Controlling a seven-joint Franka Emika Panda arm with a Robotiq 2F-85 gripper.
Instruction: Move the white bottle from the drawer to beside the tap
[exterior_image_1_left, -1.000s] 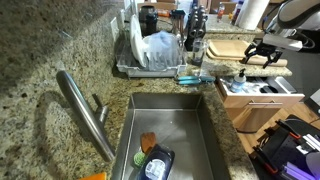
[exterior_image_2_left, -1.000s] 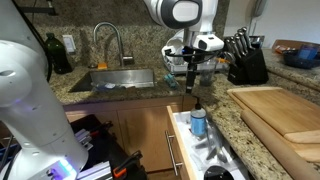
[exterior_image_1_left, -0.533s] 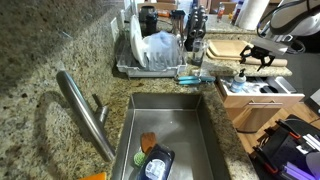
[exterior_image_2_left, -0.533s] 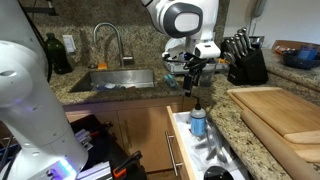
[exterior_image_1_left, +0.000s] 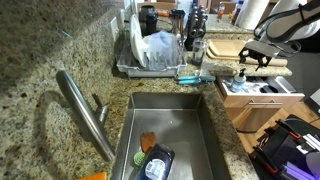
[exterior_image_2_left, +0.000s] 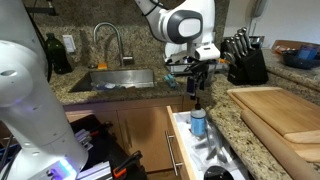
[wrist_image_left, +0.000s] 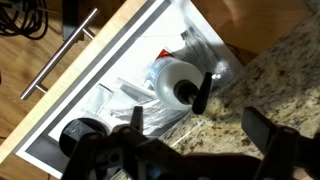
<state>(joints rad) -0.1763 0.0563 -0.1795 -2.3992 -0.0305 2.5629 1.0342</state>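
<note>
The white bottle (exterior_image_2_left: 198, 122) with a black pump top stands upright in the open drawer (exterior_image_2_left: 180, 150). It also shows in an exterior view (exterior_image_1_left: 240, 75) and in the wrist view (wrist_image_left: 168, 82). My gripper (exterior_image_2_left: 195, 80) hangs open and empty just above the bottle's top. In the wrist view the gripper (wrist_image_left: 200, 128) has its fingers spread over the granite counter edge next to the bottle. The tap (exterior_image_1_left: 85, 110) curves over the sink (exterior_image_1_left: 205, 130) and shows in both exterior views (exterior_image_2_left: 107, 38).
A dish rack (exterior_image_1_left: 150, 52) with white items stands behind the sink. A knife block (exterior_image_2_left: 244, 60) and a wooden cutting board (exterior_image_2_left: 280, 110) are on the counter by the drawer. Plastic wrap and a black-lidded jar (wrist_image_left: 80, 135) lie in the drawer.
The arm has shifted slightly, and the gripper sits a little closer over the bottle. It stays open. The bottle has not moved.
</note>
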